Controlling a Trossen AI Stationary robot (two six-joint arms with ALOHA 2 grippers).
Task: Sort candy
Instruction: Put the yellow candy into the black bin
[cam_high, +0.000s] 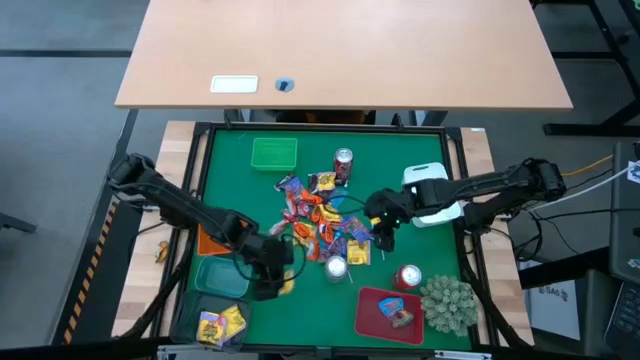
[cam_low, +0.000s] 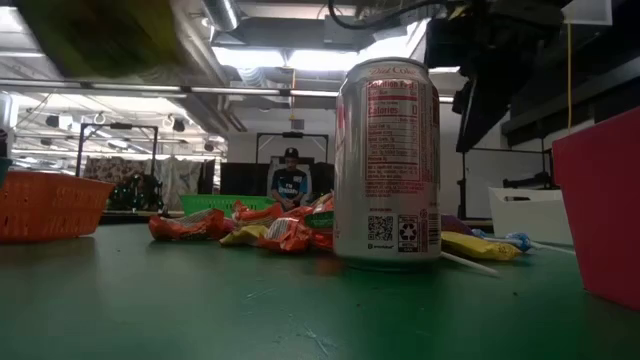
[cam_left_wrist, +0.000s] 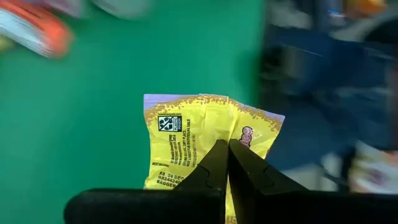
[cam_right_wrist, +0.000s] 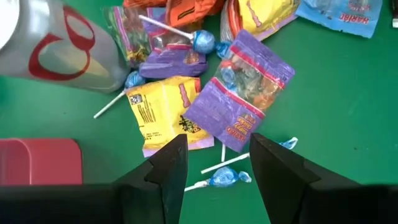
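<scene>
The candy (cam_high: 322, 218) lies heaped in the middle of the green mat. It is a mix of orange, yellow, purple and blue wrappers. My left gripper (cam_high: 278, 272) hangs near the mat's front left, shut on a yellow packet (cam_left_wrist: 208, 134). My right gripper (cam_right_wrist: 214, 155) stands open above the heap's right side. Below it lie a purple packet (cam_right_wrist: 244, 93), a yellow packet (cam_right_wrist: 163, 112) and a blue lollipop (cam_right_wrist: 222, 178), and it touches none of them. My left gripper pinches the yellow packet between its two shut fingers (cam_left_wrist: 219, 163), about the middle of its printed face (cam_left_wrist: 200, 142). The fingers slant downward. The packet's crimped far edge (cam_left_wrist: 211, 102) reaches past the fingertips, and the packet hangs clear of the mat.
Three red-and-silver cans (cam_high: 343, 164) (cam_high: 336, 267) (cam_high: 408, 277) stand around the heap. Round the mat stand a green tray (cam_high: 273, 153), an orange bin (cam_high: 210, 240), a dark green bin (cam_high: 222, 278), a bin with yellow candy (cam_high: 220, 325), a red bin (cam_high: 372, 318) and a white bin (cam_high: 428, 178). A spiky plant (cam_high: 447, 303) stands front right.
</scene>
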